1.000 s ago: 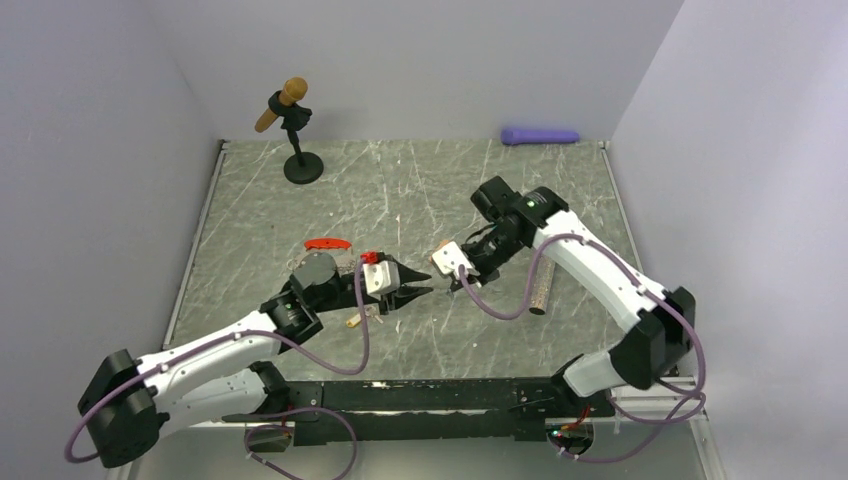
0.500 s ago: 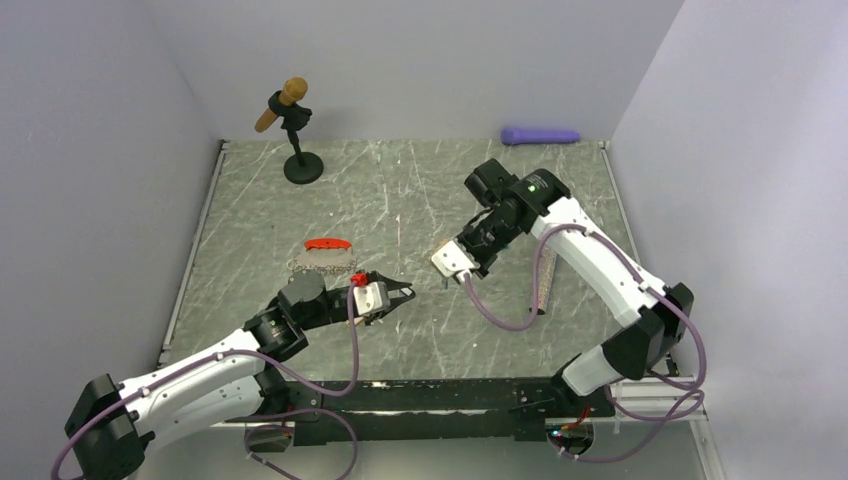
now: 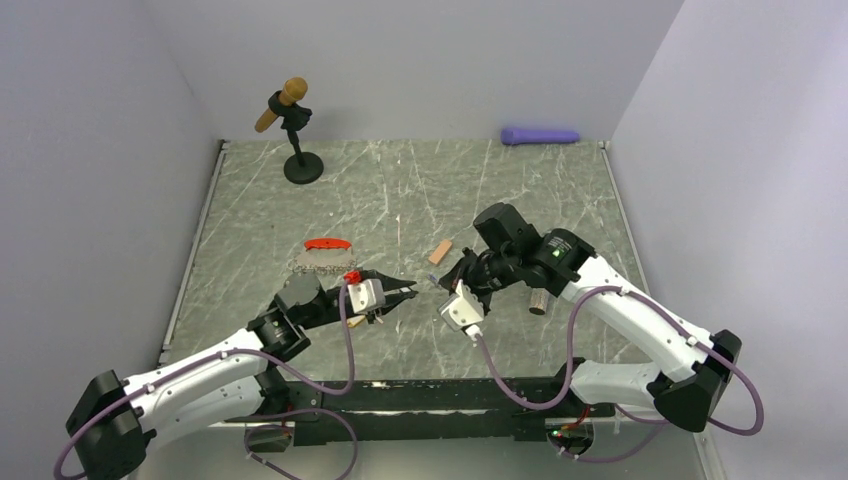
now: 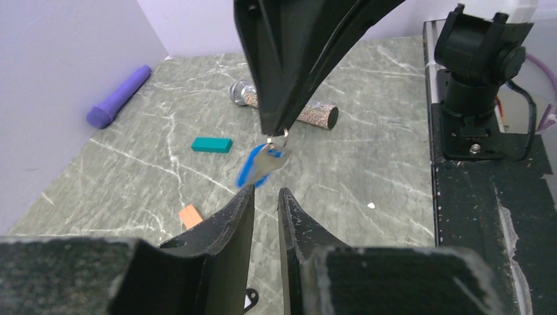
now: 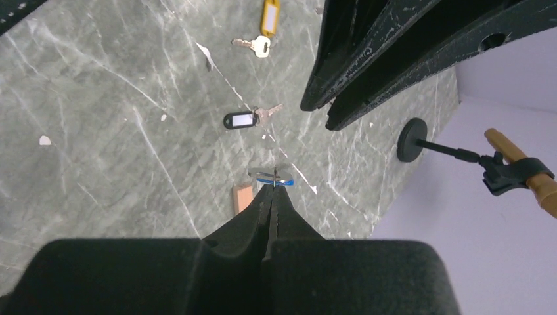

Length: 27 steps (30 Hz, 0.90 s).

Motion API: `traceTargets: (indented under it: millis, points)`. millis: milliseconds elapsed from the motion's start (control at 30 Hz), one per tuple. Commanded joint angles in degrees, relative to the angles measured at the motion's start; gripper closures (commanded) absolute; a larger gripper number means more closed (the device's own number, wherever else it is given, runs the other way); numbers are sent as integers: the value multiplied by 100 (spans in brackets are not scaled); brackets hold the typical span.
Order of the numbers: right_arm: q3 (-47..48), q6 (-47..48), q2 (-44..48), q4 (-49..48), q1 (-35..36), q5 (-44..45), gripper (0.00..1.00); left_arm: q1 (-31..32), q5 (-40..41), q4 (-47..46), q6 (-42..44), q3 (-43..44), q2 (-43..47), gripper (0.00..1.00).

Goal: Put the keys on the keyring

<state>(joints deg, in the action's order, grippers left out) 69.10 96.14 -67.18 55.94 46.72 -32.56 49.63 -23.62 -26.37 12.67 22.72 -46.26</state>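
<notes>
Both jaws of the right gripper (image 4: 278,128) pinch the top end of a tiny silver key with a blue plastic tag (image 4: 261,165). It looks light and swingy; the flat tag seems best to grab. The left gripper (image 4: 265,194) sits just below, slightly open, empty. The red plastic clip with silver chain (image 3: 327,243) lies on the grey table (image 3: 560,190).
</notes>
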Motion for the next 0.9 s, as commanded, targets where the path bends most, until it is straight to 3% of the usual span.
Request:
traceTargets:
  millis: [0, 400, 867]
  points:
    - [-111, -287, 41, -590, 78, 194, 100, 74, -307, -714, -388, 31, -152, 75]
    - [110, -752, -144, -518, 97, 214, 100, 418, 334, -734, -102, 425, -900, 75]
    - [99, -1145, -116, -662, 118, -6, 100, 609, 732, -808, -10, 420, -969, 74]
